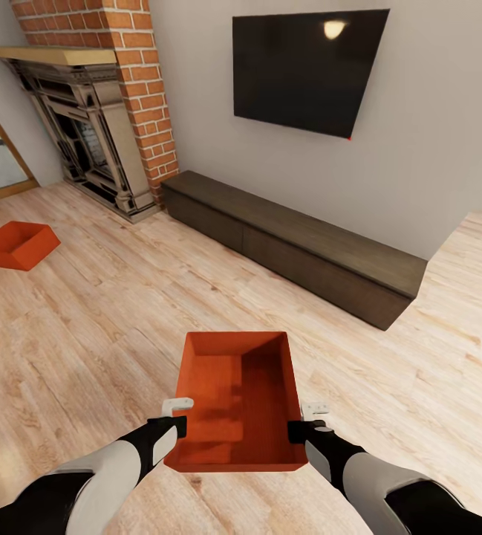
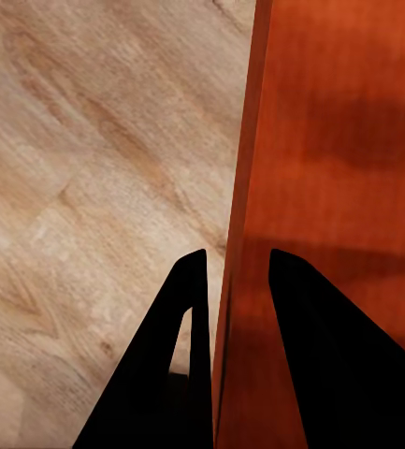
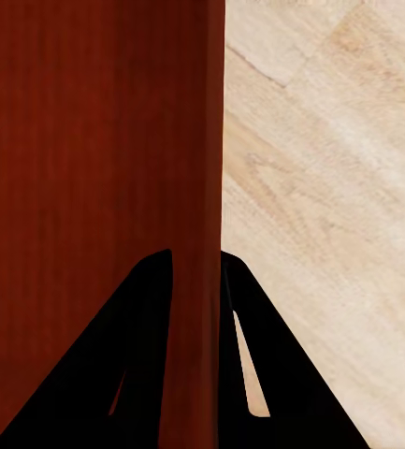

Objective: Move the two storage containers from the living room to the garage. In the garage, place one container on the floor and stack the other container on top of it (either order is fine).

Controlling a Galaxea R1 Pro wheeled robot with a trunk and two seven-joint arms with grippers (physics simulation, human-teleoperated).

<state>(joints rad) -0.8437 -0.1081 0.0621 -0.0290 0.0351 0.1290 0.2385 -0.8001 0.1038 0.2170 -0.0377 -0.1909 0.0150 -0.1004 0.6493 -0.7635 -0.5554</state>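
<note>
Head view has the near storage container [image 1: 235,401] held between both arms above the wood plank floor [image 1: 85,334]. Left end effector [image 1: 175,425] pinches its left wall, one finger inside and one outside; right end effector [image 1: 300,431] pinches the opposite wall likewise. Second storage container [image 1: 16,244] sits on the planks far beyond the left end effector, near the brick fireplace [image 1: 92,134].

I'm over a light wood plank floor [image 1: 107,327] facing a cream wall [image 1: 434,134]. Black TV [image 1: 304,67] above a long dark low cabinet [image 1: 292,245], brick fireplace [image 1: 99,104] to my left.
</note>
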